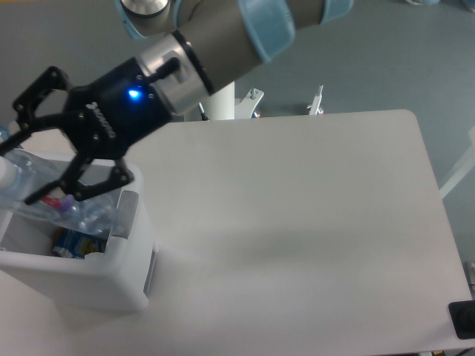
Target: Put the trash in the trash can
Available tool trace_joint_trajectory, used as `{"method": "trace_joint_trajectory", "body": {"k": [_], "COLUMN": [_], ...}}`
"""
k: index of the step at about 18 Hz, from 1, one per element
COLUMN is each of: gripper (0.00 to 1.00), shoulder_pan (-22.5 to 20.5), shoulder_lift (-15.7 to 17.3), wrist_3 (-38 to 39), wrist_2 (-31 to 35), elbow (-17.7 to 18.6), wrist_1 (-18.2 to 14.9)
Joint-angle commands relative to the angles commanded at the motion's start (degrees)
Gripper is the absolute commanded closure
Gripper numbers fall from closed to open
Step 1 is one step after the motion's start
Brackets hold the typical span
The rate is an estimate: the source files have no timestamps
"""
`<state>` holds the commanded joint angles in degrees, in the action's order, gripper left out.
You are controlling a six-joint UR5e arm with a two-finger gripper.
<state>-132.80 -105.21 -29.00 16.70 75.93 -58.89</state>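
Observation:
The white boxy trash can (89, 278) stands at the table's left edge, with a grey handle patch (127, 213) on its side. The clear crushed water bottle (44, 189) is slanted between my gripper's fingers above the can's open top, its white cap at the far left edge of the view. The crumpled bluish wrapper shows deeper inside. My black gripper (18, 169) hangs over the opening with its fingers spread wide on either side of the bottle's upper end.
The white table (297, 215) stretches right of the can, with its rounded far corner at the upper right. Two small metal clamps (318, 101) sit at the back edge by the arm's base. A black object (463, 319) is at the lower right corner.

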Motion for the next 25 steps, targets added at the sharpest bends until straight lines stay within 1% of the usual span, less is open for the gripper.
{"method": "trace_joint_trajectory", "body": {"k": [1,2,3,4,5,8,13,15,18,19,20,22,23,25], "gripper": [0.3,0.12,0.09,0.07,0.0,0.0,0.0,0.0,0.0,0.0,0.0,0.0,0.0,0.0], "shoulder_pan": [0.09,0.09,0.09,0.09,0.09,0.09,-1.14,-3.67,-8.16,-9.3,-10.53,-12.65,-12.92,-12.92], "shoulder_lift": [-0.09,-0.26,-0.44,-0.53,-0.53,-0.09,-0.17,-0.09,-0.26,-0.44,-0.44,-0.26,-0.09,-0.35], "wrist_3": [-0.26,-0.35,-0.26,-0.18,-0.17,-0.26,-0.35,-0.52,-1.4,-2.88,-5.34,-11.65,-14.21,-16.51], "wrist_2": [0.0,0.0,0.0,0.09,0.09,0.09,0.61,0.79,1.14,2.54,5.94,16.29,21.57,30.89], "elbow": [0.53,0.62,0.71,0.88,1.23,2.46,2.47,2.38,1.33,0.89,0.27,-0.26,-0.43,-0.61], "wrist_1": [0.09,0.17,0.87,1.31,1.58,1.67,1.58,1.67,2.2,2.11,2.11,2.02,2.02,2.02]}}
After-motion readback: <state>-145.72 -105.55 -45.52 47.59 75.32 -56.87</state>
